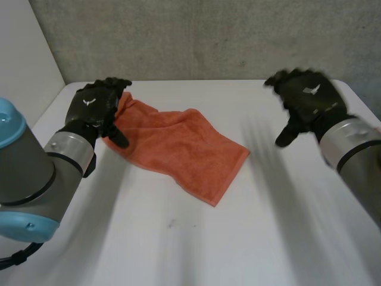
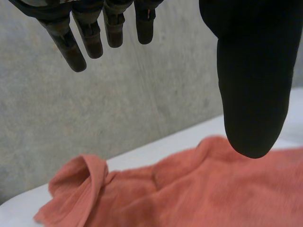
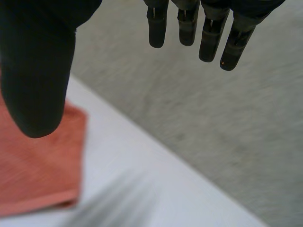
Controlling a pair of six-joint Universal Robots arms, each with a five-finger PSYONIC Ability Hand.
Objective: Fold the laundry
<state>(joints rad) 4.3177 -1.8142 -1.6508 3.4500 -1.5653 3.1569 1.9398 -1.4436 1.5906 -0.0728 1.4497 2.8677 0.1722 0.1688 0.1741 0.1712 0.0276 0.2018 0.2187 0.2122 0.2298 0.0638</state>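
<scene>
**Orange towel on table — both hands open, nothing held**

An orange towel [image 1: 178, 149] is found lying on the white table [image 1: 178, 244]. It is laid on a slant, from the far left toward the near right of the head view. It is seen as one long strip. Its near-right end is squared off and flat. Its far-left end is rumpled, and in the left wrist view one corner [image 2: 90, 182] there is seen curled over on itself.

The left hand [image 1: 95, 107] is placed at the towel's far-left end, over the rumpled edge. Its fingers [image 2: 78, 54] are seen straight and set well away from the thumb [image 2: 253, 94]. No cloth is caught between them. The hand does not touch the towel.

The right hand [image 1: 306, 98] is held well apart from the towel, off to its right, above the far-right part of the table. Its fingers [image 3: 208, 40] are likewise seen straight, with the thumb [image 3: 38, 80] spread wide — nothing is grasped. In the right wrist view a flat corner of the towel is seen on the table past the thumb, apart from the hand.

A grey wall [image 1: 208, 36] is noted behind the table's far edge.
</scene>
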